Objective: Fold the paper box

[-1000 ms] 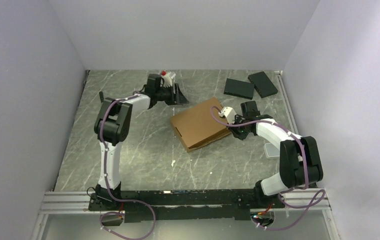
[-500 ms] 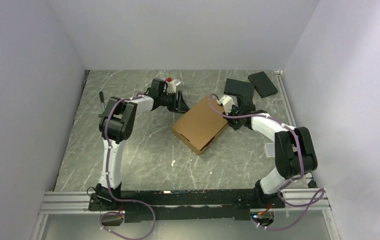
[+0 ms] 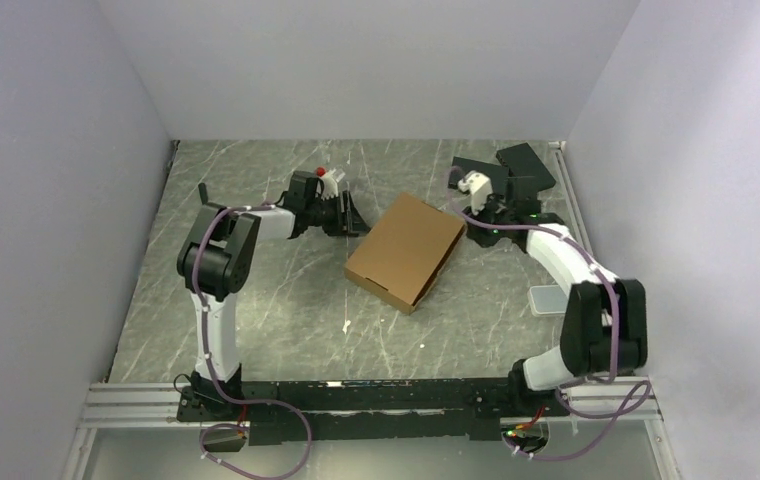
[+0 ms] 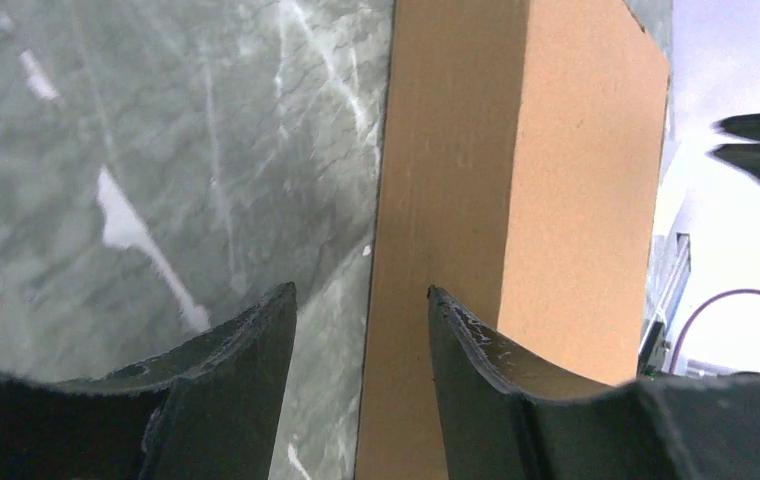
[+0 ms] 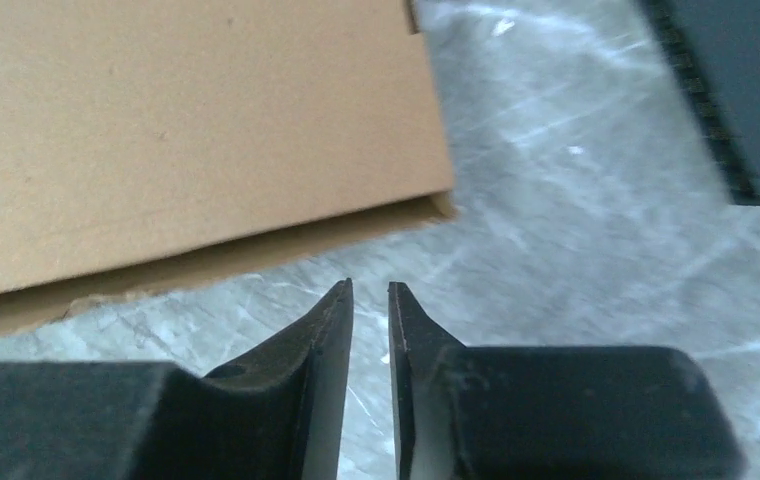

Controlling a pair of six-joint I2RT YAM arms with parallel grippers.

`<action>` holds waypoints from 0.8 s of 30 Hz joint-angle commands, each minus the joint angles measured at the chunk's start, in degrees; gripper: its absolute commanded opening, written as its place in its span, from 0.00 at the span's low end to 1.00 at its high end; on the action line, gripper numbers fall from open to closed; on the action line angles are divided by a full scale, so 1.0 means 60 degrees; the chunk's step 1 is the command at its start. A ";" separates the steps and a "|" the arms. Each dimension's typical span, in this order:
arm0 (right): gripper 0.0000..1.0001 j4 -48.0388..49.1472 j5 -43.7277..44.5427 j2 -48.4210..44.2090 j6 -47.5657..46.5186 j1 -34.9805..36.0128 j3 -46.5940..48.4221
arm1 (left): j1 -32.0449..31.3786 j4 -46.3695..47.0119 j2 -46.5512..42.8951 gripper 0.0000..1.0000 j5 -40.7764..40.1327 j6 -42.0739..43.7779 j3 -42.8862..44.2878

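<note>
Lying flat and askew at the middle of the bench, with the small grey tray off to its near right, the paper box looks closed, lid down. The left gripper stands open and empty against its left side wall, probably placed to brace or nudge it. The right gripper, narrowed to a slit and holding nothing, sits just off the far right corner. Black slabs lie farthest back.

Brown corrugated cardboard box: you've swung it round; its long side now runs front to back.
Right hand: let go, moved to the box's far corner, jaws slightly parted.
Left hand: come closer to the box.
</note>
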 commanded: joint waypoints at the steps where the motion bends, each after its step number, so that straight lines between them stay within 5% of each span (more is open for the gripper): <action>1: 0.25 -0.0167 -0.1605 -0.1173 -0.0466 -0.0998 -0.0025 | 0.0076 0.0600 -0.1351 0.57 -0.1162 -0.0233 -0.0431; 5: 0.25 0.0460 -0.1338 -0.0950 0.0497 -0.1422 -0.0178 | 0.0105 0.0576 -0.2353 0.58 -0.2008 0.0169 -0.0896; 11: 0.04 0.1114 0.0212 0.0221 0.2588 -0.1409 -0.0043 | 0.0334 0.0455 -0.2587 0.57 -0.1912 0.0098 -0.1117; 24: 0.05 0.1649 0.3088 0.2324 0.4149 0.0178 0.0941 | -0.0058 -0.0146 -0.0487 0.52 -0.0412 0.0029 0.0233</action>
